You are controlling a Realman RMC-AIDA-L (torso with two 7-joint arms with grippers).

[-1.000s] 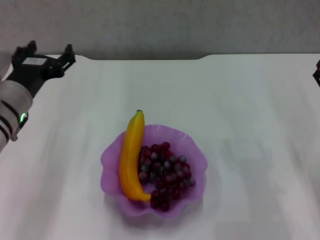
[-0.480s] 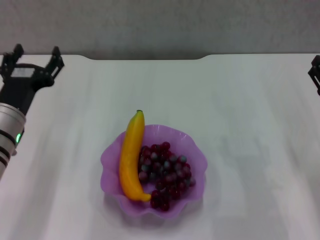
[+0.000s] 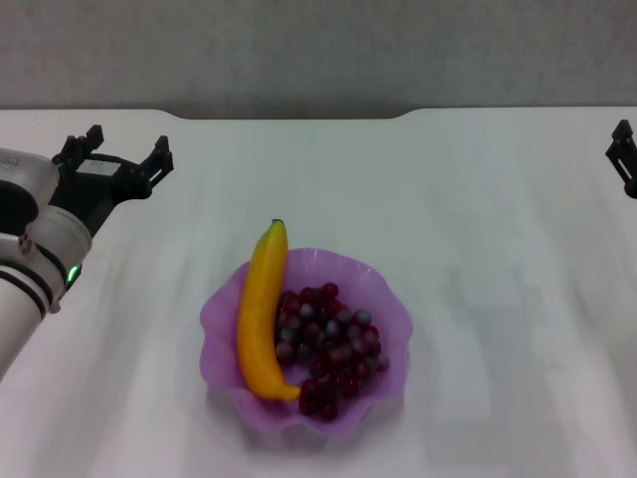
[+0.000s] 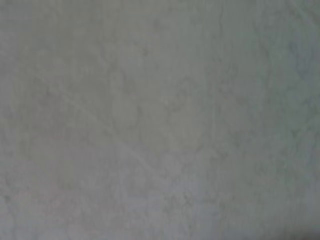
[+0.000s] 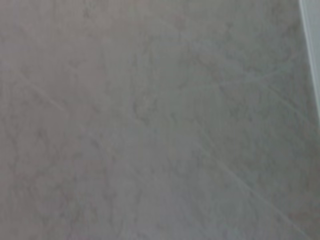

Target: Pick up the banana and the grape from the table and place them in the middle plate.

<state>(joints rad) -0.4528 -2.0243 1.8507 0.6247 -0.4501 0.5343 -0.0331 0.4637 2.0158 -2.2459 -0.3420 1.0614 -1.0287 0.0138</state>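
In the head view the yellow-orange banana (image 3: 261,311) lies in the left half of the purple scalloped middle plate (image 3: 390,311), its green tip over the far rim. The dark red-purple grape bunch (image 3: 330,347) lies in the plate beside it. My left gripper (image 3: 117,152) is open and empty above the white table (image 3: 478,199) at the far left, well away from the plate. My right gripper (image 3: 624,151) shows only as a dark piece at the right edge. Both wrist views show only a plain grey surface.
The table's dark notched far edge (image 3: 299,114) runs along the back. White tabletop surrounds the plate on all sides.
My left gripper has swung right and a little nearer after first drifting left. The banana, grapes and plate have not moved. The right gripper has barely shifted.
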